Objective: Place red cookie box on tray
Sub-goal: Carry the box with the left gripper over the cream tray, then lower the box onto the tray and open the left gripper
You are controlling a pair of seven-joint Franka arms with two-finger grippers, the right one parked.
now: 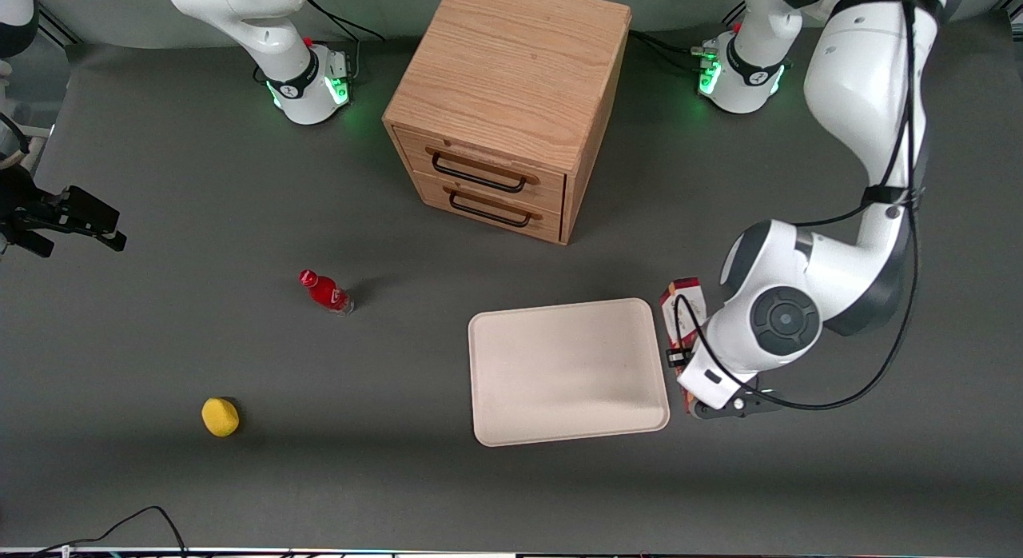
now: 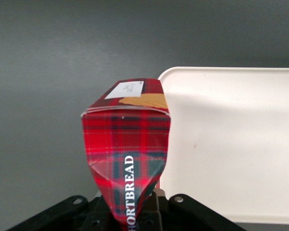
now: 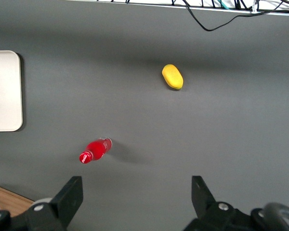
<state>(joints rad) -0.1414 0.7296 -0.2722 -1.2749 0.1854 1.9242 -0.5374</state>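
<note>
The red cookie box (image 1: pixel 686 299), a tartan carton with a white panel, is held up in the air just beside the edge of the tray (image 1: pixel 566 371) that faces the working arm's end of the table. My left gripper (image 1: pixel 687 380) sits over the end of the box nearer the front camera. In the left wrist view the gripper (image 2: pixel 132 211) is shut on the box (image 2: pixel 126 144), and the carton is pinched in between the fingers. The cream-white tray (image 2: pixel 231 144) lies right alongside the box, and nothing is on it.
A wooden two-drawer cabinet (image 1: pixel 511 102) stands farther from the front camera than the tray. A small red bottle (image 1: pixel 325 292) and a yellow lump (image 1: pixel 220 416) lie toward the parked arm's end; both show in the right wrist view, the bottle (image 3: pixel 95 150) and the lump (image 3: pixel 172 77).
</note>
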